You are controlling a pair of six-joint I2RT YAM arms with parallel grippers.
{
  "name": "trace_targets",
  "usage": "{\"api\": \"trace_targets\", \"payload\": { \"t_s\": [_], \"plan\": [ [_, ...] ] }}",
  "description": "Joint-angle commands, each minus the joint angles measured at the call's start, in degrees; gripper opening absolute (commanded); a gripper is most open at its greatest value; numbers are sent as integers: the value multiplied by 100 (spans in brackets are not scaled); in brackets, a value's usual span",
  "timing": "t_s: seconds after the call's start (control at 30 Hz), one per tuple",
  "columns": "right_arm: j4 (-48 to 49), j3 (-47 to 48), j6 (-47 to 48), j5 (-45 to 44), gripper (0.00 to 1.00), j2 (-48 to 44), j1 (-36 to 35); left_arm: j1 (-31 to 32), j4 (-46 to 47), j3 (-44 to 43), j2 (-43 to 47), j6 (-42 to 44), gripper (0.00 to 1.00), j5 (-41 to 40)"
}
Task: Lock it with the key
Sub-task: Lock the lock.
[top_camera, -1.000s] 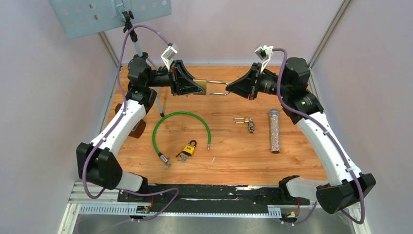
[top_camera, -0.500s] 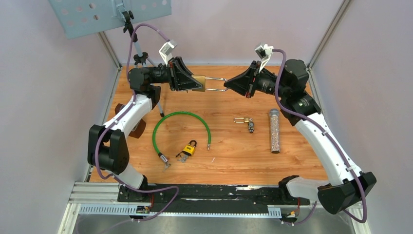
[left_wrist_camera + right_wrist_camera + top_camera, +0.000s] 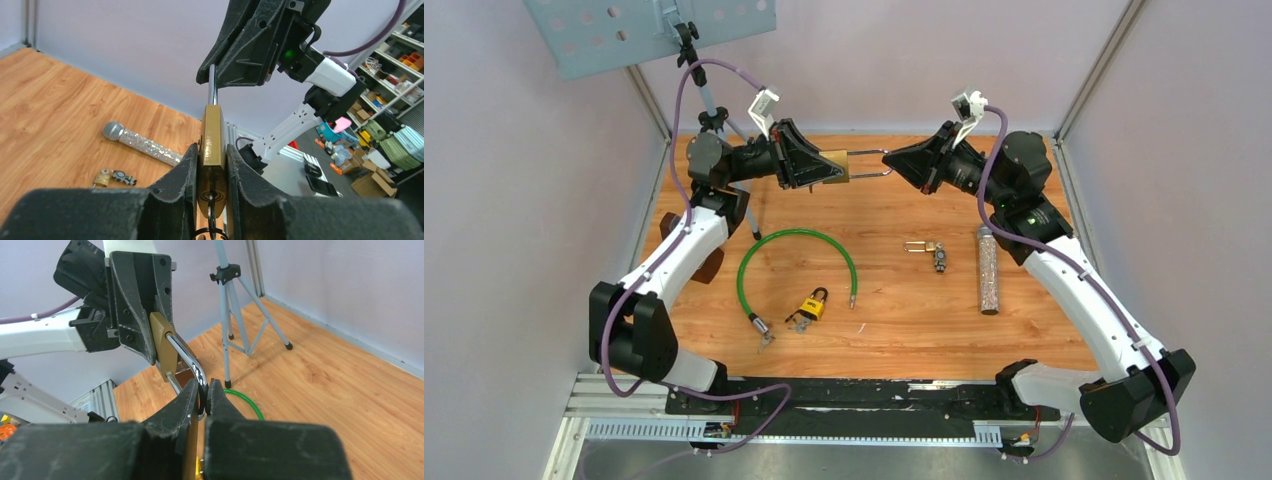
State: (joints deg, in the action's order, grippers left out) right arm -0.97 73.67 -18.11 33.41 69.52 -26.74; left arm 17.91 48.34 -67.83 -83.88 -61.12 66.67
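Both arms have swung back over the last second, carrying the brass padlock (image 3: pixel 834 167) toward 12 o'clock above the far edge of the table (image 3: pixel 904 330), where the left gripper (image 3: pixel 822 168) clamps its body and the right gripper (image 3: pixel 892 161) pinches the drawn-out shackle (image 3: pixel 869 164) (now tilted), so pushing it shut looks next.

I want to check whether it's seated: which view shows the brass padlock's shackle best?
Right wrist: the shackle fills the foreground, running from the brass body to the right fingers. Top external shows only a small, thin loop. Left wrist sees a short edge-on stub above the body.
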Motion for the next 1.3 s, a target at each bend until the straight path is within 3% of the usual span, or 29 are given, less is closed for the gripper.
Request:
{"api": "trace_targets", "payload": {
  "t_s": [0.0, 0.27, 0.47, 0.77, 1.27],
  "plan": [
    [525, -182, -195, 299, 0, 230, -406, 540, -334, -80, 439, 705, 0, -449],
    [751, -397, -134, 512, 0, 287, -604, 725, -528, -97, 562, 775, 0, -694],
    [885, -531, 223, -137, 0, 402, -1154, 996, -694, -242, 460, 791, 0, -732],
    [992, -675, 621, -14, 0, 528, -1726, 1098, -859, -387, 358, 890, 0, -1612],
    [994, -745, 1059, -122, 0, 485, -2276, 1213, -1217, -660, 20, 768, 0, -2074]
  ]
}}
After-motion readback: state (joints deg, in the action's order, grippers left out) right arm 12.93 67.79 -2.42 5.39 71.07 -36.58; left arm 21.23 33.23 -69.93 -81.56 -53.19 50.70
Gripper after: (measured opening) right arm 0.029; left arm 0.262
